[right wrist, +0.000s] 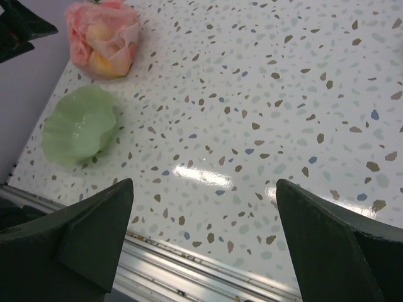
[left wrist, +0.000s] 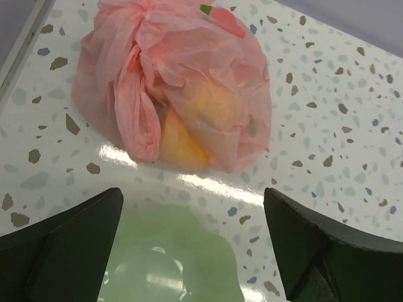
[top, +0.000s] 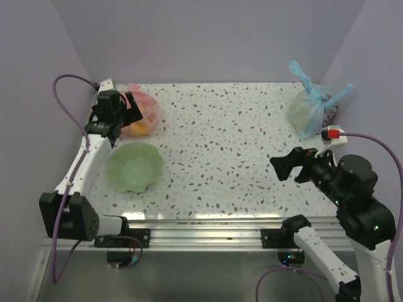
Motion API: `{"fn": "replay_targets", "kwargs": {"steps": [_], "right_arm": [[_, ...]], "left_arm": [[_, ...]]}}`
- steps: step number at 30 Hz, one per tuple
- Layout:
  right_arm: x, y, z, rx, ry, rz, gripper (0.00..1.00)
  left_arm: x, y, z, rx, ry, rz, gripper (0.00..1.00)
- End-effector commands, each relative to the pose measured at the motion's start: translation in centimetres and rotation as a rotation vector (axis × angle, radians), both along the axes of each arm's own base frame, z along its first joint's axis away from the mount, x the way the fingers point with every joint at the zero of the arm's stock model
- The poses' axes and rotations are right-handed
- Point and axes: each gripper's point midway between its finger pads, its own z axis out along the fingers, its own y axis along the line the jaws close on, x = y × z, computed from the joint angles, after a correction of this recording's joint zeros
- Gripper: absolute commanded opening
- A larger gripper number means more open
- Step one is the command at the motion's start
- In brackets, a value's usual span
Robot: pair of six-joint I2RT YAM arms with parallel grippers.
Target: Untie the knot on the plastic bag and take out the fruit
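The pink plastic bag (top: 145, 114) lies tied at the far left of the table, and its bunched knot (left wrist: 143, 9) sits at its far end. Yellow and orange fruit (left wrist: 184, 139) shows through the film. My left gripper (top: 128, 108) hovers above the bag's near left side, open and empty. In the left wrist view the left gripper (left wrist: 192, 196) has the bag (left wrist: 189, 69) ahead of its jaws. My right gripper (top: 285, 166) is open and empty, raised over the right part of the table, far from the bag (right wrist: 104, 34).
A green scalloped bowl (top: 134, 165) stands just in front of the pink bag and also shows in the left wrist view (left wrist: 170, 258) and the right wrist view (right wrist: 79, 123). A light blue tied bag (top: 312, 107) sits at the far right corner. Walls close the back and sides.
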Motion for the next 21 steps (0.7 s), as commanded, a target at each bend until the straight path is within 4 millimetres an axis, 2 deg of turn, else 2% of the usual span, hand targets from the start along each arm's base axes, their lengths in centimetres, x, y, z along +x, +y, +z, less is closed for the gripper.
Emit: {"fn": "replay_targets", "kwargs": {"steps": [1, 2, 3, 4, 5, 6, 8, 9, 11, 12, 14, 15, 16, 17, 19, 20, 21], "right_arm": [[1.4, 0.0, 1.1, -0.024, -0.029, -0.009, 0.99], [1.7, 0.1, 1.0, -0.016, -0.031, -0.016, 0.99], [2.1, 0.2, 0.8, -0.014, -0.023, -0.023, 0.99], [2.3, 0.2, 0.8, -0.009, -0.025, -0.026, 0.99], [2.5, 0.3, 0.7, -0.002, -0.020, -0.032, 0.99], [2.9, 0.3, 0.7, -0.001, -0.020, -0.038, 0.99], [3.1, 0.3, 0.6, 0.000, -0.016, -0.046, 0.99], [3.3, 0.2, 0.6, -0.001, -0.016, -0.055, 0.99], [3.6, 0.2, 0.4, 0.001, -0.009, -0.066, 0.99], [3.8, 0.2, 0.4, 0.001, -0.007, -0.066, 0.99], [4.2, 0.1, 0.2, 0.003, 0.000, -0.087, 0.99], [4.3, 0.0, 0.2, 0.004, 0.002, -0.092, 0.99], [4.3, 0.0, 0.2, 0.011, 0.006, -0.098, 0.99], [4.5, 0.0, 0.0, 0.011, 0.011, -0.103, 0.99], [4.5, 0.0, -0.1, 0.018, 0.019, -0.109, 0.99], [4.5, 0.0, -0.2, 0.017, 0.020, -0.106, 0.99], [4.4, 0.1, -0.3, 0.017, 0.025, -0.103, 0.99]], "left_arm": [[5.5, 2.3, 2.2, 0.038, -0.138, 0.087, 1.00], [6.6, 3.0, 2.5, 0.038, -0.150, 0.108, 1.00], [8.1, 3.4, 0.2, 0.041, -0.101, 0.122, 1.00], [9.0, 3.9, -0.3, 0.041, -0.093, 0.144, 1.00], [10.2, 4.4, 0.2, 0.036, -0.106, 0.159, 1.00], [11.4, 4.5, -1.9, 0.035, -0.065, 0.166, 1.00], [13.2, 4.5, -2.3, 0.023, -0.077, 0.173, 1.00], [14.0, 5.7, -4.2, 0.019, -0.048, 0.195, 1.00], [15.6, 5.9, -4.5, 0.003, -0.073, 0.195, 1.00], [16.3, 5.9, -6.1, 0.000, -0.050, 0.190, 1.00], [17.5, 5.9, -6.3, -0.007, -0.055, 0.179, 1.00], [18.0, 5.6, -7.8, -0.015, -0.026, 0.160, 0.97], [18.3, 5.3, -8.2, -0.021, -0.022, 0.146, 0.94], [18.7, 5.0, -9.1, -0.030, -0.010, 0.129, 0.85], [19.5, 3.1, -9.2, -0.066, -0.033, 0.020, 0.65], [19.6, 2.4, -9.7, -0.081, -0.030, -0.019, 0.40], [19.9, 1.0, -9.4, -0.121, -0.049, -0.088, 0.32]]}}
